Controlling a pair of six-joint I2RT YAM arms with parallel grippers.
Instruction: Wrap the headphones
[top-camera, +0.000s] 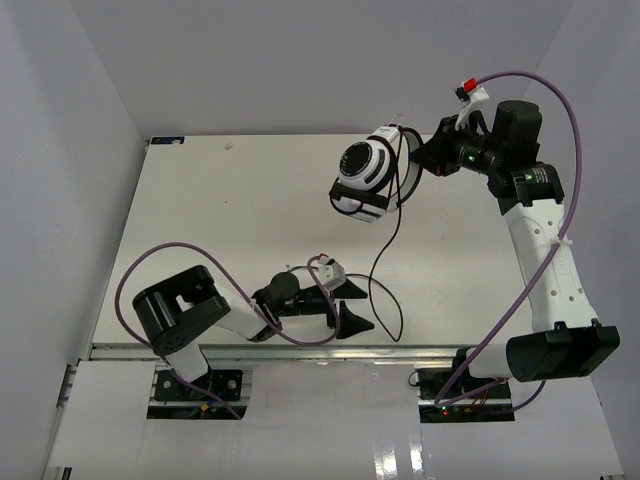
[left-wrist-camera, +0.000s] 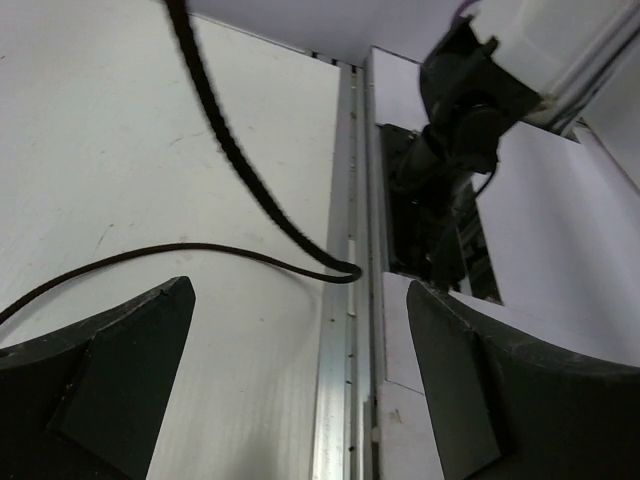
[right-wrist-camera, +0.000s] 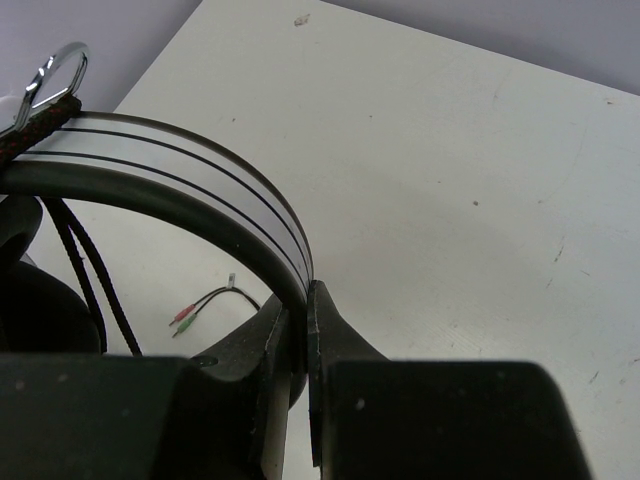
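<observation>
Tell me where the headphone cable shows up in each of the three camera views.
Top view: cable drops from the headphones, right of center, onto the table.
Left wrist: cable runs diagonally from top left to the table's edge.
Right wrist: cable at lower left, under the headband.
Shared landmark: the white table.

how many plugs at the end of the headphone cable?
2. A reddish plug and a green plug lie side by side on the table, seen small in the right wrist view; no others show.
</observation>
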